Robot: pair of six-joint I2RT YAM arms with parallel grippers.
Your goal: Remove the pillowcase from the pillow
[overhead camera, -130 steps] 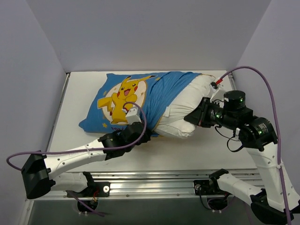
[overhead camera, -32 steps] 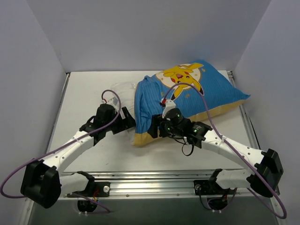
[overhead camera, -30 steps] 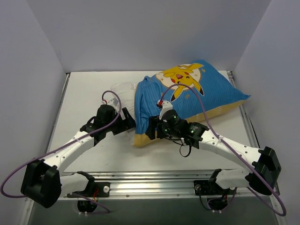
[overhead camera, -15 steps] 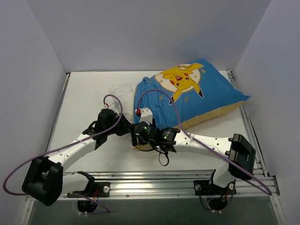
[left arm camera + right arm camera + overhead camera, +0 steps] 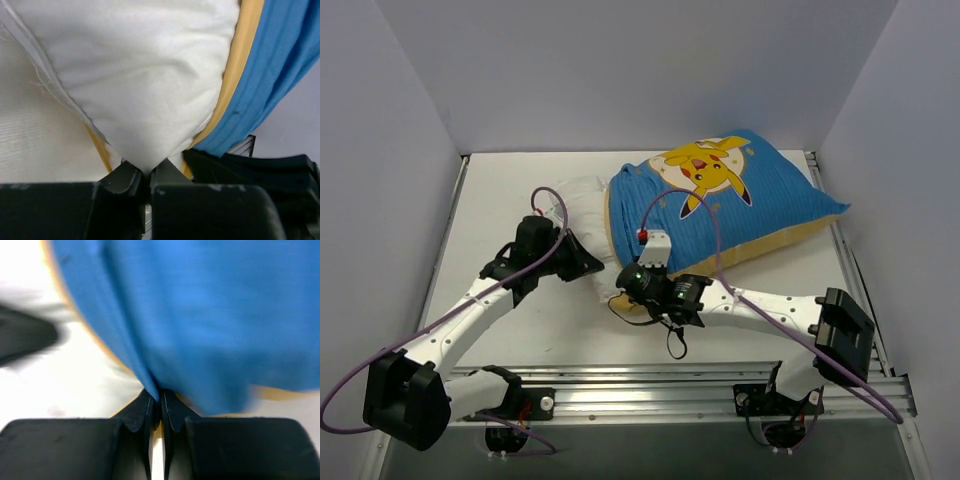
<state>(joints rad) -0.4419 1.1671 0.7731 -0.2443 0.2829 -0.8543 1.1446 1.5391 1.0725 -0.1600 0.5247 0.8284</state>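
When viewed from above, find the pillowcase (image 5: 770,195) lying toward the far right of the table (image 5: 500,190), Pikachu print facing up, yellow lining showing along the near edge. Find the pillow (image 5: 578,195) protruding as a white bulge from the left end of the case, otherwise enclosed. Note the left gripper (image 5: 147,172) clamped on a white corner of the pillow, fabric drawn to a point between the jaws, yellow lining and blue case just to the right. Note the right gripper (image 5: 160,396) pinched on a fold of the blue case at its near left corner, jaws almost meeting. Note both grippers near each other at that corner.
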